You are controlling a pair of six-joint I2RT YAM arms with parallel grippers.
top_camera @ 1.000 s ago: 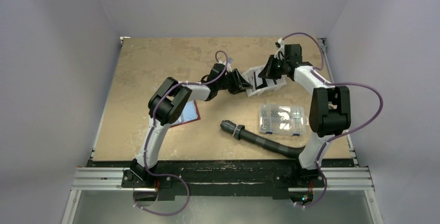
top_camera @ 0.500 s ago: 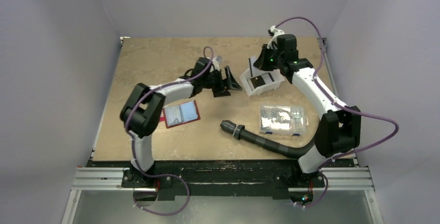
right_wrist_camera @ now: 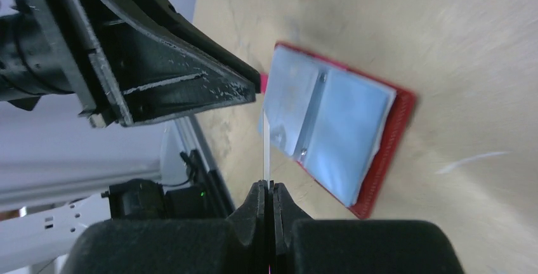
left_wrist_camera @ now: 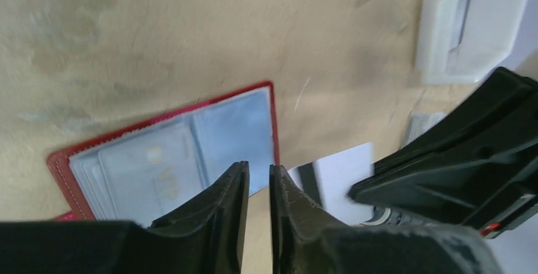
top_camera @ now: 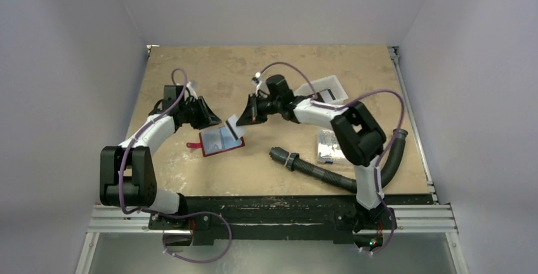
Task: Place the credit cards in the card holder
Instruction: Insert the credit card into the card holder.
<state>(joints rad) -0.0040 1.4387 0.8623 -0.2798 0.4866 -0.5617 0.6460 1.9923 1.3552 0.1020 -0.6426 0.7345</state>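
Observation:
The card holder [top_camera: 222, 141] lies open on the table, red-edged, with blue and pale grey sleeves. My right gripper [top_camera: 245, 117] is shut on a white credit card [top_camera: 233, 125] with a dark stripe and holds it over the holder's right edge. In the right wrist view that card [right_wrist_camera: 265, 141] shows edge-on above the shut jaws [right_wrist_camera: 267, 188], beside the holder [right_wrist_camera: 342, 128]. My left gripper [left_wrist_camera: 259, 176] hovers at the holder's upper edge, its fingers a narrow gap apart with nothing between them. It is close to the held card [left_wrist_camera: 339, 172].
A white plastic tray [top_camera: 327, 88] sits at the back right. A clear compartment box [top_camera: 328, 147] is partly hidden behind the right arm. A black corrugated hose [top_camera: 311, 167] lies across the front right. The two grippers stand close together over the holder.
The right arm swung left from the white tray, carrying a card to the holder. The left arm swung left to the holder's upper edge; its jaws spread wide, then narrowed.

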